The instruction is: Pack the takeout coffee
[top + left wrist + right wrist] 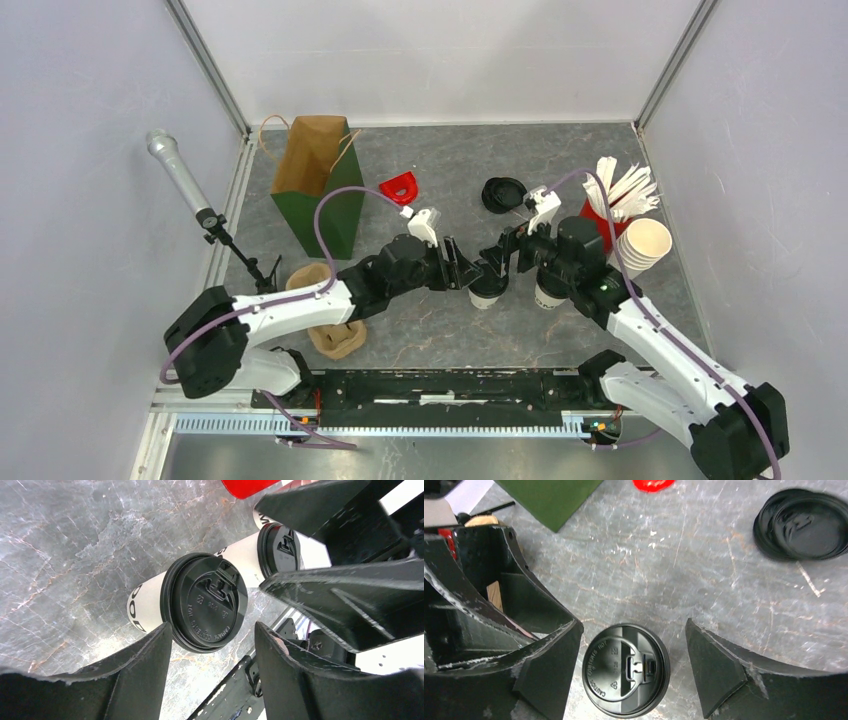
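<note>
At the spread fingers of the left end effector [214, 630] stands the left coffee [207, 602], upright on the bench [624, 570]. Its black lid faces up toward the wrist and its long axis runs straight down through the gap. One finger meets the lid's rim in the picture, touching it or not, I cannot tell which, while the other stands a little clear. The jaws are released, without clamping the cup.

Just beyond that end effector's far finger is the right coffee [626, 670], also upright and lidded. It is under the right arm's wrist, behind the end effector [632, 624], whose jaws hang wide with bare bench showing on both sides of the left coffee's lid. That end effector is released as well and grasps nothing.

The two end effectors nearly meet tip to tip, both at the left coffee.

A green paper bag [318, 190], open at the top, stands well behind and to the outer side of the left end effector. A cardboard carrier [337, 338] lies back by that arm's elbow. Both are on the left arm's side, so I judge that arm the nearer one for the packing. Loose black lids [804, 525] lie ahead of the right end effector, apart from both cups.
</note>
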Controlling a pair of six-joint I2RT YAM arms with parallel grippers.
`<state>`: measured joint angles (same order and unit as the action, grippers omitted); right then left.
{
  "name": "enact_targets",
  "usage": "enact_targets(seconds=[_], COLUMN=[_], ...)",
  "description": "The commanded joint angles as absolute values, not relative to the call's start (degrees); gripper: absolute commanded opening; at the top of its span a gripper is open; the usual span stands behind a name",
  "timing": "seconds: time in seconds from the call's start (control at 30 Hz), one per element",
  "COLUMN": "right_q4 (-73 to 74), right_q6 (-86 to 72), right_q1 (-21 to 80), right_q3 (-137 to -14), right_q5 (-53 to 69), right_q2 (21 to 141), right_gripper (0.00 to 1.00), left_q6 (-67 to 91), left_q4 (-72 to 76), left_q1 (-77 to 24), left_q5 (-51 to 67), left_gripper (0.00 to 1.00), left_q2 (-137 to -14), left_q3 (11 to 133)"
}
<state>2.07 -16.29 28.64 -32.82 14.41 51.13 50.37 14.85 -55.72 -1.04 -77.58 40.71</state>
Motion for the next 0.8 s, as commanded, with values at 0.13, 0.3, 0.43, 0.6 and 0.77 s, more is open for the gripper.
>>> enact_targets(seconds=[0.13, 0.3, 0.43, 0.6, 0.77], right_q4=[12.1, 16.9, 16.6, 15.4, 12.0], right_q6=[-9.5, -3.8, -2.4, -4.1, -6.6], right_q1=[28.8, 28.8, 28.8, 28.8, 28.8], right_q3=[-41.8, -43.4, -43.3, -43.7, -41.8], right_q5=[12.0, 9.2, 4.4, 4.9, 10.8], right_q2=[51.7, 49.7, 47.3, 46.8, 45.9], right_gripper=[0.92, 0.98, 0.98, 0.98, 0.98], left_q6=[39.5, 32.7, 29.5, 24.1, 30.6], left_q4=[-0.9, -16.5, -25.6, -36.5, -46.4], left_q1=[-55.7, -55.7, -55.6, -55.6, -55.6], left_q5=[-7.7, -15.9, -25.9, -34.6, -36.6], left_gripper=[0.77, 1.00, 1.00, 1.00, 1.00], left_q2=[-69.8, -63.5, -56.4, -49.0, -45.4], left_q3=[47.1, 53.3, 56.8, 60.6, 59.0])
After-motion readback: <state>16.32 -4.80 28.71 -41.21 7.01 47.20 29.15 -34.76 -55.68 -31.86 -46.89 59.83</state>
